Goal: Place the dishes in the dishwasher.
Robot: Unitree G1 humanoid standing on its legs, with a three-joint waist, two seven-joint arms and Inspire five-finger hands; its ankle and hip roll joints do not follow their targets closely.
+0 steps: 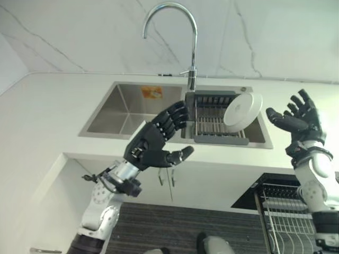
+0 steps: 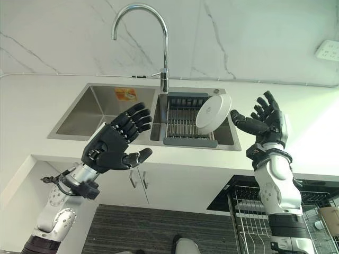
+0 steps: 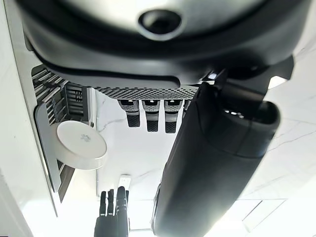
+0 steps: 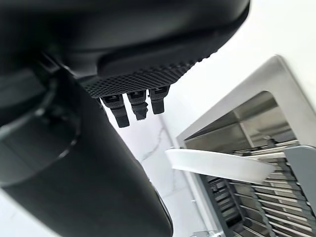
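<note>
Nearest, at the lower right, the dishwasher rack (image 2: pixel 265 222) of white wire stands pulled out below the tabletop's front edge, with a dark striped floor (image 2: pixel 153 227) beside it under the white cabinet doors (image 2: pixel 159 185). Above these, the left hand (image 2: pixel 114 145) is raised in front of the tabletop edge with its palm turned toward the sink, its fingers spread loosely and slightly bent, the thumb sticking out to the side; it holds nothing. The right hand (image 2: pixel 267 121) is lifted over the tabletop just to the right of the sink, fingers fanned wide and thumb pointing toward the plate, also holding nothing and apart from the plate. The white tabletop (image 2: pixel 32 116) carries a stainless double sink (image 2: pixel 90 114): its left basin bears an orange sticker on the back wall, and its right basin holds a grey drying rack (image 2: pixel 183 124) with metal bars. The one dish, a round white plate (image 2: pixel 213 112), stands tilted on its edge at the right end of that drying rack, leaning against the rack's right side with its underside facing outward. Behind the sink a curved chrome faucet (image 2: pixel 159 32) rises against a white marble wall (image 2: pixel 254 37), which bears a white outlet (image 2: pixel 329 50) at the far right.
</note>
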